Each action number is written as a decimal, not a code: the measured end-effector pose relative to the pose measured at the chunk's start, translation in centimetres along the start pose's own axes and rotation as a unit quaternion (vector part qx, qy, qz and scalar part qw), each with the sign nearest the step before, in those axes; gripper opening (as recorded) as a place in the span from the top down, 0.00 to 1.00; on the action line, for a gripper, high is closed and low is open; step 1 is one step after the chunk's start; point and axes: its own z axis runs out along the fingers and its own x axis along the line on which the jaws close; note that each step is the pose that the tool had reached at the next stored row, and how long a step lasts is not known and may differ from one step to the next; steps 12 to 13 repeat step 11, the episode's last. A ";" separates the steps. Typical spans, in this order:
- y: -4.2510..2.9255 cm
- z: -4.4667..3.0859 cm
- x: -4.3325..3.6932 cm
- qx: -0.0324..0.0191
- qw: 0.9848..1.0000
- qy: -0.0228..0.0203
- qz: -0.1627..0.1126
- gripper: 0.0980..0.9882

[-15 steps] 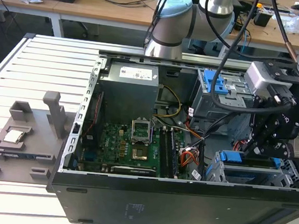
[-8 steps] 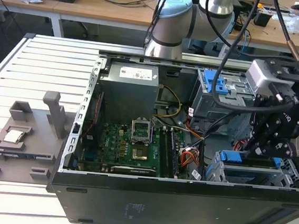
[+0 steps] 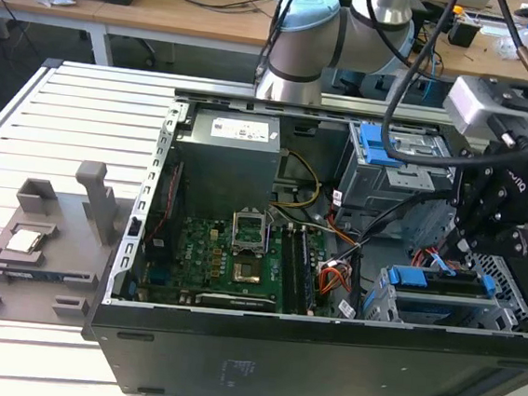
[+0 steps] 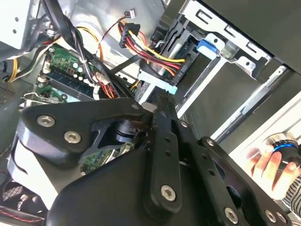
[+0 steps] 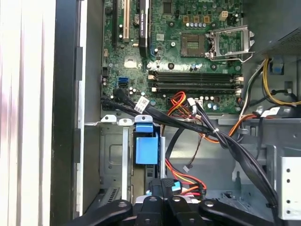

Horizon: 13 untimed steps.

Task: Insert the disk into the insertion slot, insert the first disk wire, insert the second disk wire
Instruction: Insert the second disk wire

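The disk (image 3: 445,281), edged by its blue caddy, lies inside the insertion slot of the silver drive cage (image 3: 386,305) at the case's front corner on the exterior view's right. My gripper (image 3: 458,247) hangs just above the disk's back edge. In the second wrist view the black fingers (image 4: 165,136) meet at a light blue flat wire connector (image 4: 157,80) and are shut on it. A red, yellow and black wire bundle (image 4: 143,49) runs beside that connector. In the first wrist view the caddy's blue tab (image 5: 146,143) sits just beyond the closed fingertips (image 5: 155,184).
A taller grey cage with a blue latch (image 3: 381,144) stands behind the gripper. The motherboard (image 3: 230,260) and power supply (image 3: 226,152) fill the case's left half. Black cables (image 5: 188,125) cross above the cage. A person's hand (image 4: 273,165) rests on a knob outside the case.
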 end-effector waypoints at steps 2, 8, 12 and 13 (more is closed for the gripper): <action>0.04 -0.89 -0.07 0.000 1.000 0.000 0.000 0.99; 0.06 -1.35 -0.06 0.000 1.000 0.000 0.000 0.99; 0.06 -1.36 -0.07 0.000 1.000 0.000 0.000 0.99; 0.06 -1.36 -0.07 0.000 1.000 0.000 0.000 0.99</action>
